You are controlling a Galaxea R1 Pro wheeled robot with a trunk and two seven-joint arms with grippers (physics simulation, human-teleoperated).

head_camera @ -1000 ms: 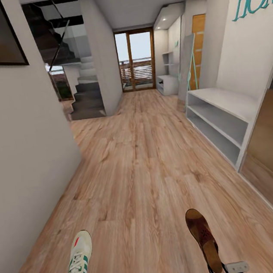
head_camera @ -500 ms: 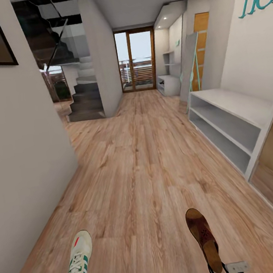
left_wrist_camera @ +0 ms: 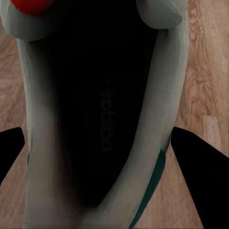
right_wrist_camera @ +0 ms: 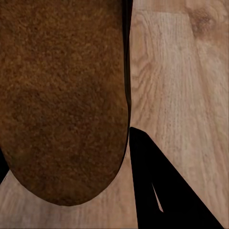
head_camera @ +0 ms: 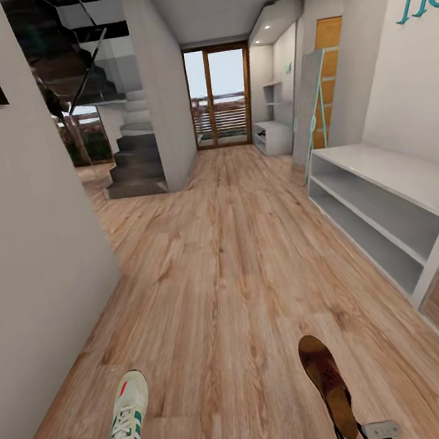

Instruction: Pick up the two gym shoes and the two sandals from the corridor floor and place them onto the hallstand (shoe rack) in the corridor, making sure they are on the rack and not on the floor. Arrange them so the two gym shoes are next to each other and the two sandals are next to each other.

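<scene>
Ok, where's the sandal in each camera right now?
Head view: the sandal is bottom right of centre, toe pointing up the corridor.
Left wrist view: it is not in it.
Right wrist view: the sandal is close up, beside one dark finger.
Shared landmark: the plank floor.

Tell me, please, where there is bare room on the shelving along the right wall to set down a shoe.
The white shelf unit looks bare on its top surface and both open levels. The far rack by the glass door is too small to judge. Each gripper carries one: gym shoe left, sandal right.
</scene>
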